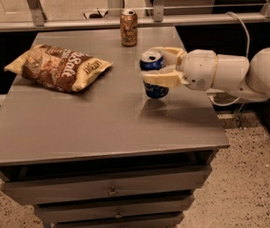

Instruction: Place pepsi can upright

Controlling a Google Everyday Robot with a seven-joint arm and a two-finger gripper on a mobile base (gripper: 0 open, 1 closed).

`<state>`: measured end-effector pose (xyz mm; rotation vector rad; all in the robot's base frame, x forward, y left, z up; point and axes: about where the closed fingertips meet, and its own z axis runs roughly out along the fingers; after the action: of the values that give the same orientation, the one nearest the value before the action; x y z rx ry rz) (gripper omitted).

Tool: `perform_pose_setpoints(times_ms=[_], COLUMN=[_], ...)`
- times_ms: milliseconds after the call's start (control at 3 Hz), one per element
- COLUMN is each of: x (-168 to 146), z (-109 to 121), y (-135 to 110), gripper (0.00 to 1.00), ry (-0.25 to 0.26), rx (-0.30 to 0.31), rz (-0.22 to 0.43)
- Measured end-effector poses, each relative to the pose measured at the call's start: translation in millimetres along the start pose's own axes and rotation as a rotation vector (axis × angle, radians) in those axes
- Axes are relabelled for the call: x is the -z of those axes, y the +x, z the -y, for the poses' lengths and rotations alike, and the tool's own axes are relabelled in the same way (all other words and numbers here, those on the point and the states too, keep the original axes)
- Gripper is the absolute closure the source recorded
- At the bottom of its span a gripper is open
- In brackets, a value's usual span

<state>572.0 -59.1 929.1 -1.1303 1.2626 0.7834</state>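
The pepsi can, dark blue with a silver top, stands upright on the grey table, right of its middle. My gripper reaches in from the right with its cream fingers opening around the can's body, one on the near side and one on the far side. The can's base sits at or just above the table top; I cannot tell if it touches. The white arm extends off to the right edge of the view.
An orange-brown can stands upright at the table's back edge. A brown and yellow chip bag lies on the left part. Drawers sit under the table top. A railing runs behind the table.
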Motion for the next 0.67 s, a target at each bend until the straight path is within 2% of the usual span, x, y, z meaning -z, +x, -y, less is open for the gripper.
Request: perform_pose_setpoints(times_ms=[333,667], x=[5,15], z=[4,9], y=[10,22], gripper=[0.59,0.28], ry=[-0.005,-0.005], rx=[-0.006,-0.037], rz=[0.014,0.058])
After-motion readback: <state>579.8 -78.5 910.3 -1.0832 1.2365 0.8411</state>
